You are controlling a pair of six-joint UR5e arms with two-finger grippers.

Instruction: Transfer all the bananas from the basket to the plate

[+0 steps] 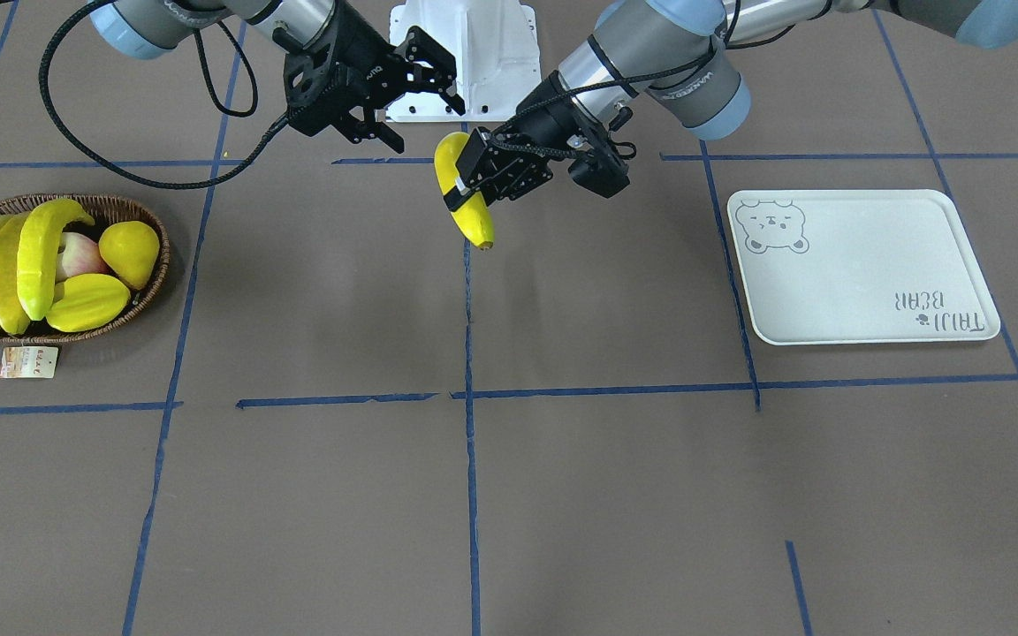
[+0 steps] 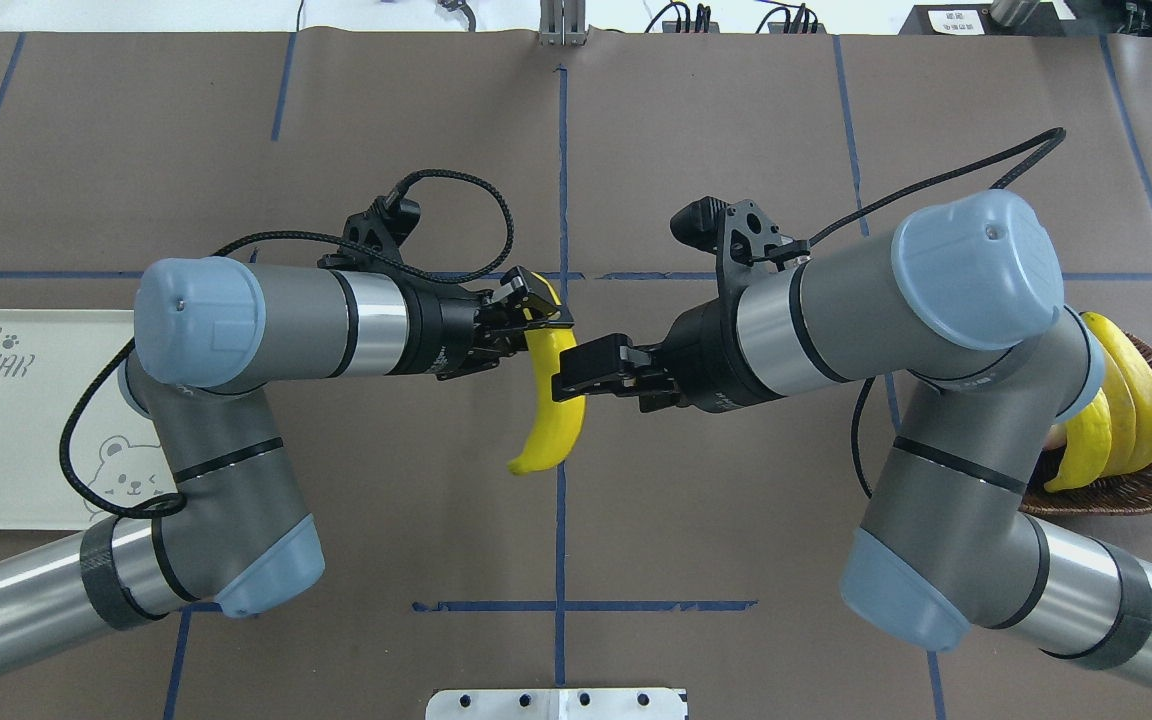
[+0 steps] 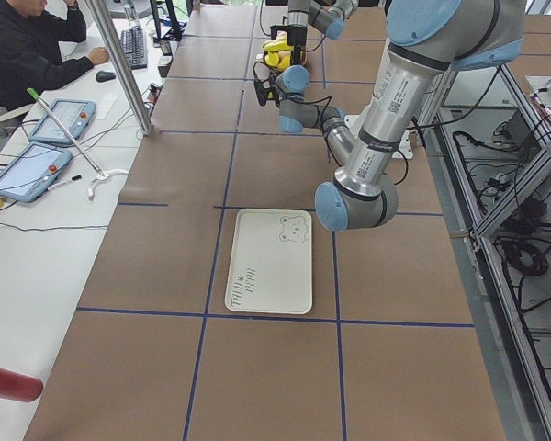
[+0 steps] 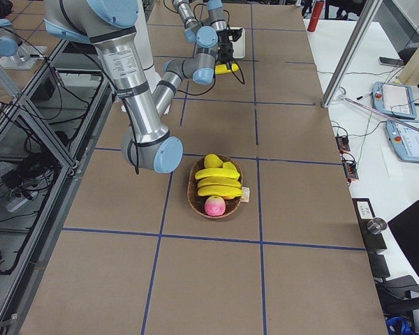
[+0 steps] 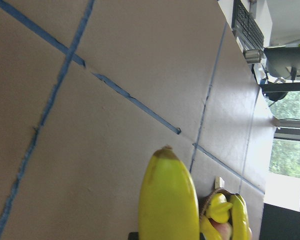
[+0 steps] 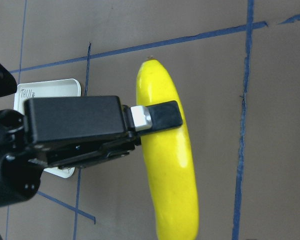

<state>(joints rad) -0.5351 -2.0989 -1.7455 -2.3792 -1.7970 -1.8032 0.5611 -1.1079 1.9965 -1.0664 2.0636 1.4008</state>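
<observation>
One banana (image 1: 475, 221) hangs over the table's middle with my left gripper (image 1: 472, 181) shut on it; the same banana (image 2: 556, 420) is held roughly level above the table. My right gripper (image 1: 428, 102) stands open just beside the banana, apart from it. In the right wrist view a left finger (image 6: 157, 115) crosses the banana (image 6: 170, 185). Three more bananas (image 1: 10, 265) lie in the wicker basket (image 1: 158, 265) far out on my right side. The white plate (image 1: 862, 265) with the bear drawing lies bare on my left side.
The basket also holds a starfruit (image 1: 89, 300), a yellow pear-shaped fruit (image 1: 131, 252) and two apples (image 1: 78, 252); its paper tag (image 1: 28, 361) lies in front. The white robot base (image 1: 465, 53) is behind the grippers. A person (image 3: 18, 46) sits at a side desk.
</observation>
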